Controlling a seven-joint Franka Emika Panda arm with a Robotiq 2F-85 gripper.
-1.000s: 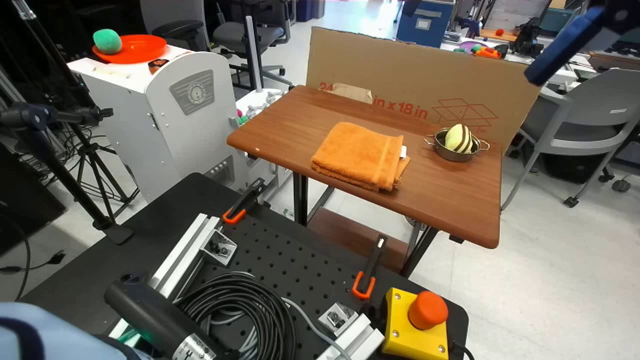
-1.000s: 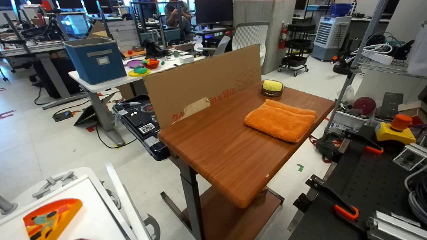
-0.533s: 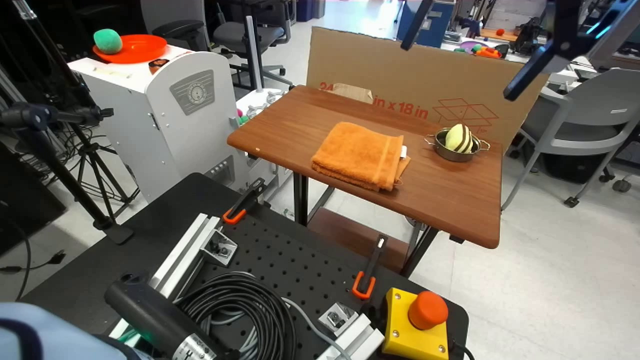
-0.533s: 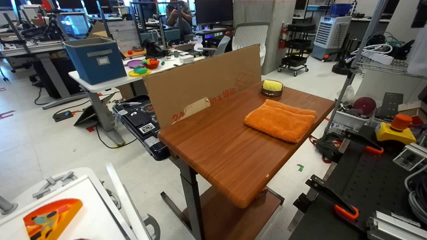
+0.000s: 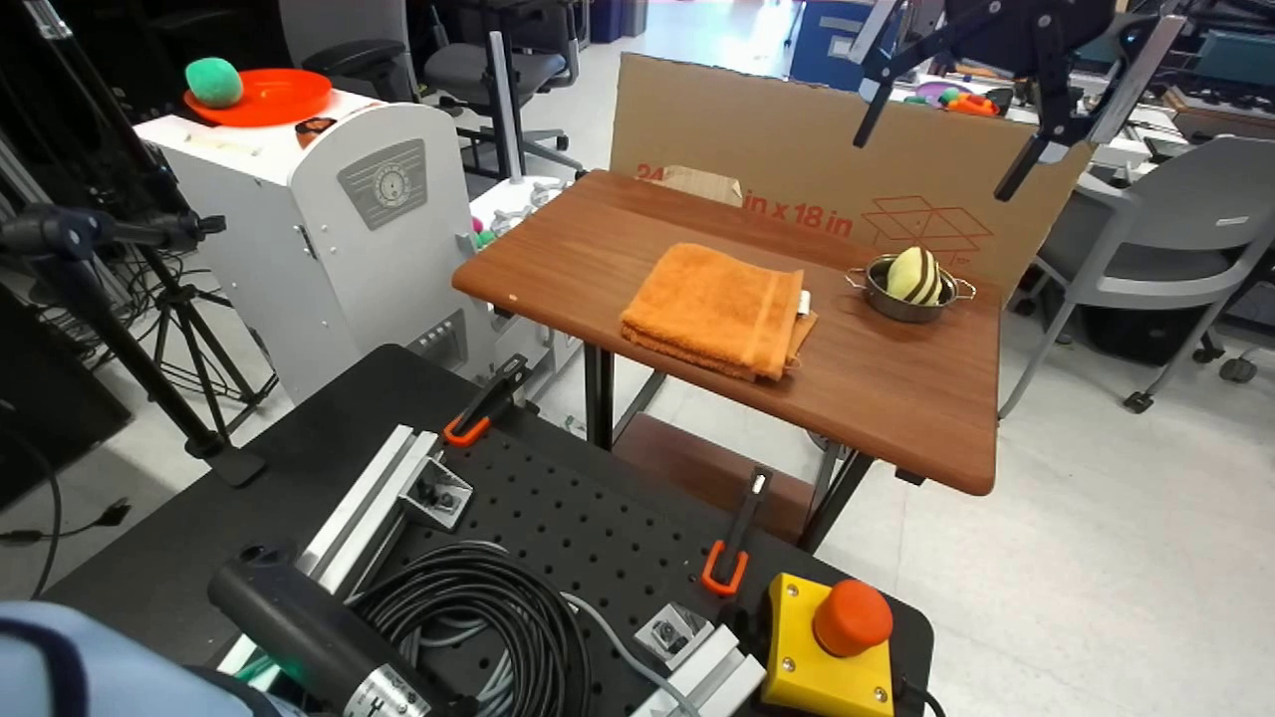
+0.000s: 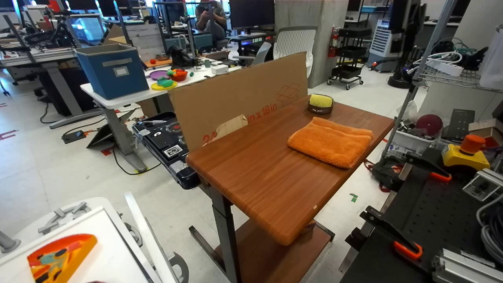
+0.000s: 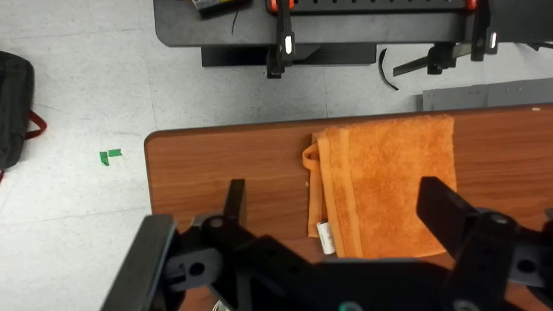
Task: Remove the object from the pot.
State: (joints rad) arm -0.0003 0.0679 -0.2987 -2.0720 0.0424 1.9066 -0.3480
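The object, a yellow-green rounded thing with dark stripes (image 5: pixel 913 276), sits in the pot (image 5: pixel 899 308), a small metal vessel with two wire handles. In an exterior view the object (image 6: pixel 321 101) and pot (image 6: pixel 320 109) stand at the table's far corner by the cardboard. My gripper (image 5: pixel 940 157) is open and empty, in the air above the table near the pot, clearly apart from it. In the wrist view my gripper (image 7: pixel 333 185) has its fingers wide apart over the orange cloth and bare table. The object is hidden there; a metal sliver at the bottom edge may be the pot.
A folded orange cloth (image 5: pixel 712 309) lies on the brown table (image 5: pixel 558 249) beside the pot. A tall cardboard sheet (image 5: pixel 757 139) stands along the far edge, close behind the pot. A black pegboard cart (image 5: pixel 598 528) stands across a gap.
My gripper has come down into the exterior view from the top right and moved farther from that camera, fingers apart throughout. Object, pot and cloth have not moved.
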